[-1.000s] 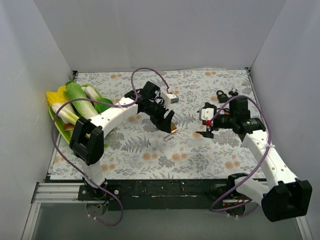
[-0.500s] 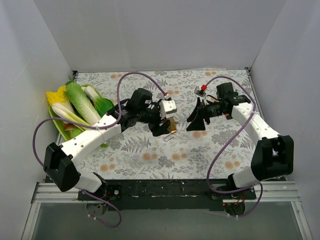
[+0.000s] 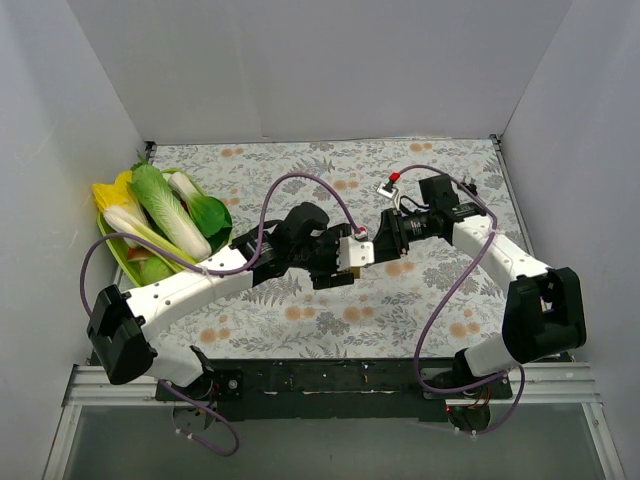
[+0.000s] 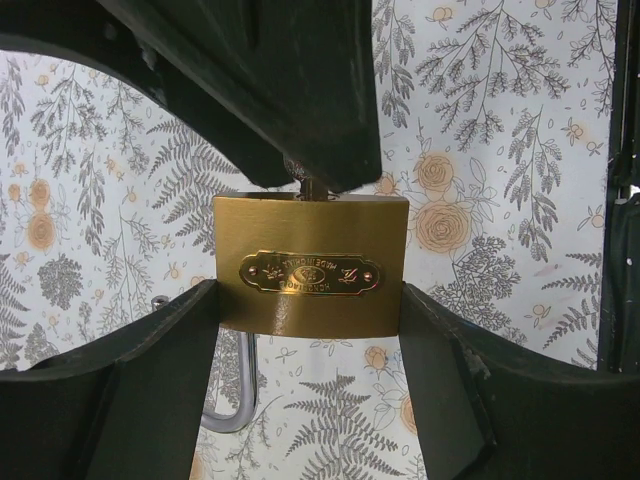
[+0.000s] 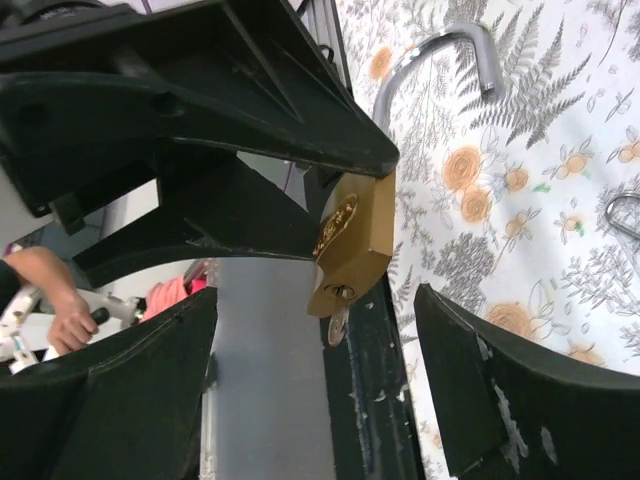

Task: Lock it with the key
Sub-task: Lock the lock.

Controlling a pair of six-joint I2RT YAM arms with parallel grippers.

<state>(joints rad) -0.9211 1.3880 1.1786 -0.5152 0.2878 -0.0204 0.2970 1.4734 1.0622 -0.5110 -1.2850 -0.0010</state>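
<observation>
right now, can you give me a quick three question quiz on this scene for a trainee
1. True or false: the left claw grips the brass padlock by its body.
2. The right claw is: A) shut on the padlock, B) open, C) out of view.
3. Fill in: the padlock's shackle is ____ (open or closed).

Key: 1 true; 2 B; 3 open.

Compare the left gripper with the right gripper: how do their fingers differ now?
The left gripper has its fingers shut on the brass padlock; the right gripper has its fingers wide apart, gripping nothing. The left gripper carries the padlock; the right gripper only faces its keyhole end, where a key sticks out. Both face each other at the padlock.
</observation>
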